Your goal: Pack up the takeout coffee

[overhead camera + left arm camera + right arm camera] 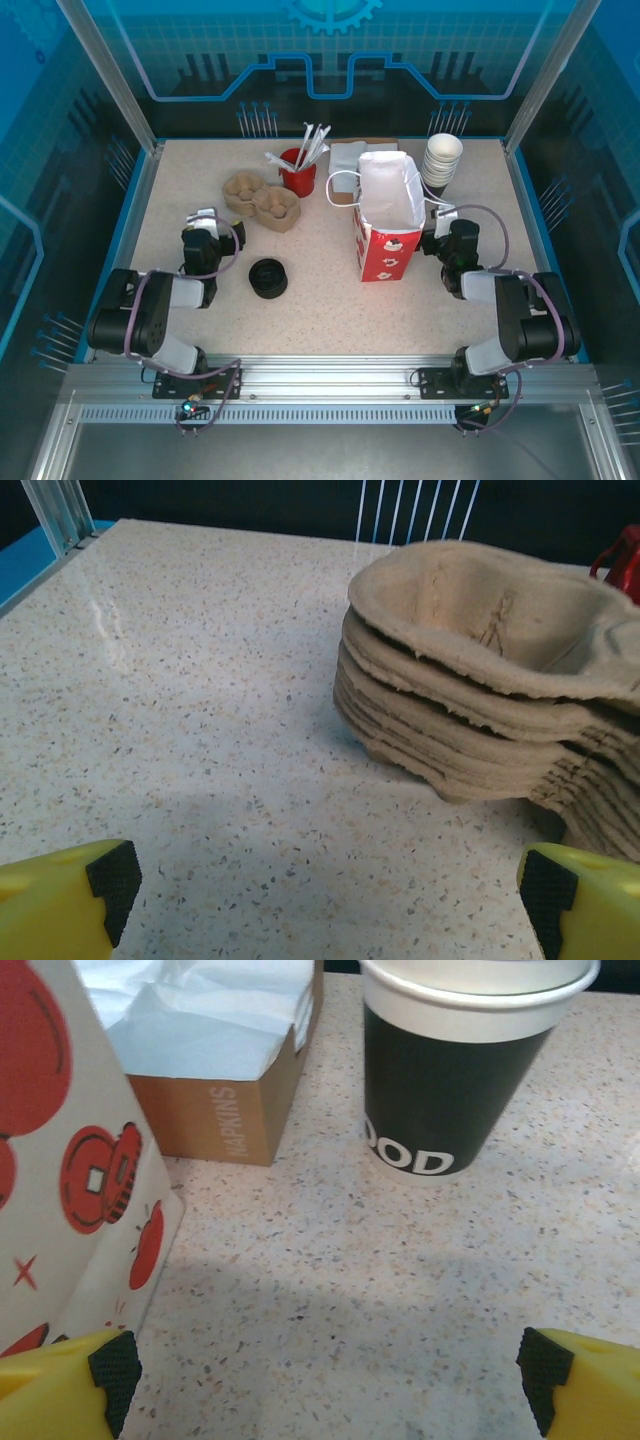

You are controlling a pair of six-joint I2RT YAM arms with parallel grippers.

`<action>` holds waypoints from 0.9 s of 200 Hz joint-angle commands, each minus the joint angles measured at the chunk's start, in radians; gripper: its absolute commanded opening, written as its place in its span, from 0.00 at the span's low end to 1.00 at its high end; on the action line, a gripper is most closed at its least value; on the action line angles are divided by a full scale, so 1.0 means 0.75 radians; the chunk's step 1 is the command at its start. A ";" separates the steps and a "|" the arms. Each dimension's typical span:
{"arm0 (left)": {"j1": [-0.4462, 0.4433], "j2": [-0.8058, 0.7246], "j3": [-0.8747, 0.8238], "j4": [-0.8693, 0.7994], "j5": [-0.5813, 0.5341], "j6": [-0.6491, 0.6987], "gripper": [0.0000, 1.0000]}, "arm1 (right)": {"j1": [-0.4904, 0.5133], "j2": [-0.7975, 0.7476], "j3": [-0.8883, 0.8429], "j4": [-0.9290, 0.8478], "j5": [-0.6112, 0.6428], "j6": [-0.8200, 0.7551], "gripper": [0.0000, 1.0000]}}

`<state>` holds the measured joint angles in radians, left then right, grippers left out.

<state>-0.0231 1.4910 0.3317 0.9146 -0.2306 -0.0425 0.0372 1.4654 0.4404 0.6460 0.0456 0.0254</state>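
Left arm point(150, 315) and right arm point(525, 325): black rounded joint housings joined by pale grey links. A light purple cable point(240, 240) loops along each arm. Black base plates point(215, 382), thin wires trailing below them. Left gripper point(330, 885) and right gripper point(328, 1368): yellow fingers point(45, 905) with black textured pads point(115, 880) on the inner tips.

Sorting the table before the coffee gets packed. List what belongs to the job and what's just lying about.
For the job:
red-and-white bag, standing open

Also for the job:
stack of pulp cup trays
red holder of straws
napkin box
stack of lidless cups
black ring-shaped piece
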 commanded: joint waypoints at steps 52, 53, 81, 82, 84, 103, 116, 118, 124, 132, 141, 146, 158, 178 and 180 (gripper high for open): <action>-0.016 -0.655 0.306 -1.033 -0.211 -0.293 0.99 | -0.125 -0.343 0.280 -0.760 0.211 0.132 1.00; -0.016 -0.658 0.313 -1.048 -0.213 -0.298 0.99 | -0.125 -0.344 0.282 -0.767 0.212 0.129 1.00; -0.016 -0.673 0.522 -1.352 -0.235 -0.382 0.99 | -0.139 -0.377 0.361 -0.934 0.248 0.113 1.00; -0.016 -0.672 0.528 -1.362 -0.236 -0.387 0.99 | -0.139 -0.378 0.363 -0.939 0.250 0.112 1.00; -0.016 -0.673 0.542 -1.379 -0.236 -0.393 0.99 | -0.141 -0.380 0.370 -0.950 0.252 0.113 1.00; -0.016 -0.661 0.648 -1.509 -0.229 -0.449 0.99 | -0.157 -0.389 0.425 -1.039 0.284 0.126 1.00; -0.016 -0.650 0.713 -1.592 -0.223 -0.500 0.99 | -0.174 -0.381 0.486 -1.103 0.312 0.178 1.00; -0.016 -0.648 0.722 -1.604 -0.221 -0.508 0.99 | -0.176 -0.380 0.491 -1.110 0.314 0.184 1.00; -0.015 -0.641 0.754 -1.639 -0.212 -0.531 0.99 | -0.186 -0.367 0.541 -1.158 0.321 0.220 1.00; -0.014 -0.628 0.794 -1.687 -0.199 -0.556 0.99 | -0.195 -0.344 0.613 -1.221 0.323 0.244 1.00; -0.014 -0.613 0.840 -1.735 -0.171 -0.561 0.99 | -0.202 -0.306 0.716 -1.314 0.346 0.295 1.00; -0.014 -0.605 0.863 -1.761 -0.155 -0.561 0.99 | -0.206 -0.283 0.761 -1.364 0.360 0.329 1.00; -0.014 -0.586 0.919 -1.824 -0.139 -0.559 0.99 | -0.218 -0.195 0.918 -1.522 0.359 0.388 1.00; -0.014 -0.571 0.980 -1.899 -0.122 -0.539 0.99 | -0.222 -0.031 1.141 -1.673 0.297 0.393 0.99; -0.014 -0.572 0.984 -1.904 -0.117 -0.537 0.99 | -0.221 -0.017 1.160 -1.683 0.283 0.390 0.99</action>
<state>-0.0292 1.0496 0.9962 -0.3668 -0.3573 -0.4252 -0.1127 1.3277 1.1267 -0.3908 0.2859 0.2516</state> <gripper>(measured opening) 0.990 0.995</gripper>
